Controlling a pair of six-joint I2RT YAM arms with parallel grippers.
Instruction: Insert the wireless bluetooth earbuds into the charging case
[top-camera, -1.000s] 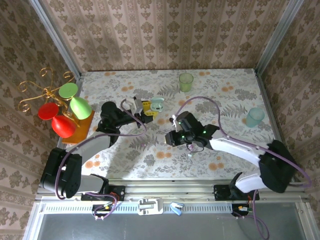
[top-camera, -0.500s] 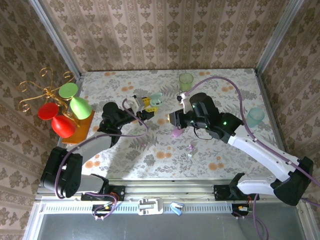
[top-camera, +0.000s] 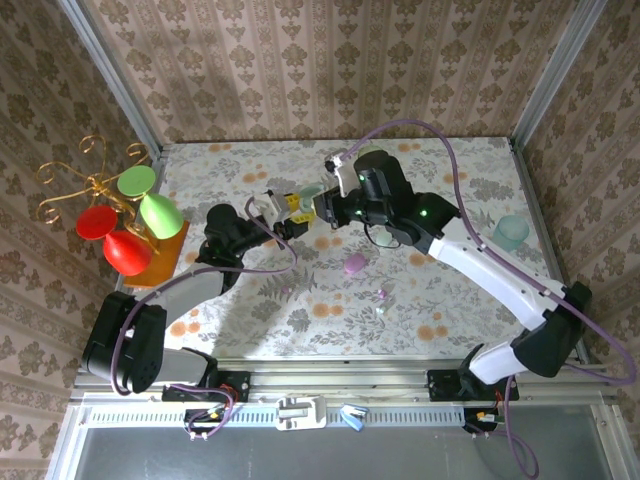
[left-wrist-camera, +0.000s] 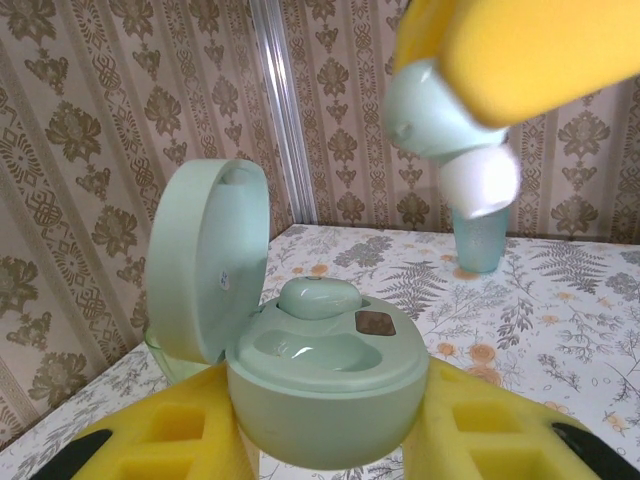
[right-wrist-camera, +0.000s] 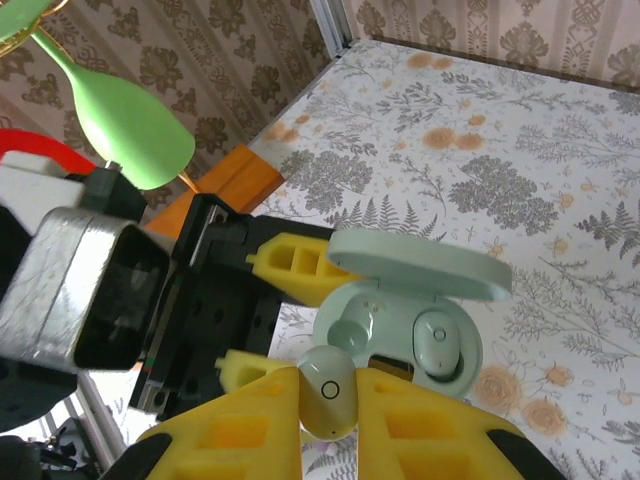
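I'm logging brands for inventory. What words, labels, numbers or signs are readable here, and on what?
No legible text anywhere.
Inside the lid of the charging case: a tiny mark, too small to read.
On the whitish earbud: a plain ring, no letters.

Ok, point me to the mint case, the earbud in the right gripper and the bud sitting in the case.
mint case (left-wrist-camera: 330, 400), left wrist view, front wall of the base.
held earbud (right-wrist-camera: 328, 392), right wrist view, its rounded outer face.
seated earbud (left-wrist-camera: 318, 298), left wrist view, its domed top.
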